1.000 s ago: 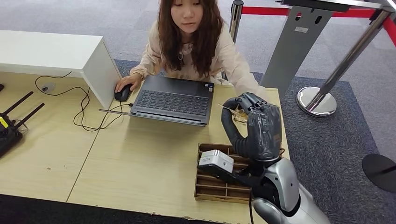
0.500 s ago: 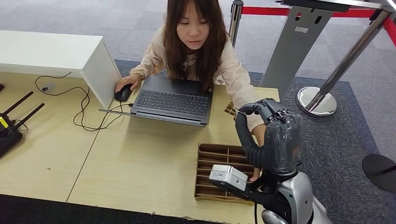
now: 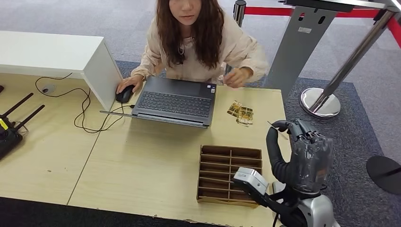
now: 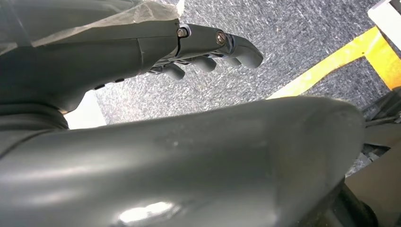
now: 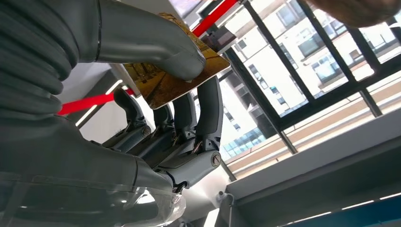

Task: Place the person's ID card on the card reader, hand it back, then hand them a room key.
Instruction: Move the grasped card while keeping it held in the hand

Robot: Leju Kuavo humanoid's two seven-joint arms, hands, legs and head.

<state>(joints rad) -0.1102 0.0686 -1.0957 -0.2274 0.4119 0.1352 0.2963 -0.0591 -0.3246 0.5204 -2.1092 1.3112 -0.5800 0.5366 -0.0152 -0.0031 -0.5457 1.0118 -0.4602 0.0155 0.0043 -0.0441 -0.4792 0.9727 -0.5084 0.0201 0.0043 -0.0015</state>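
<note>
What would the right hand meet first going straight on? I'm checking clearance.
Probably nothing near: the right hand, pinching a card, points upward into open air in its wrist view; depth is unclear.

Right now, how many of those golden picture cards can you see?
2, possibly more. One golden printed card is pinched in the robot's right hand. A second golden card, or a small stack of them, lies on the light wooden table beside the dark grey laptop.

Open tabletop [image 3: 156, 161] lies between laptop [image 3: 175, 100] and wooden tray [image 3: 229, 175].
</note>
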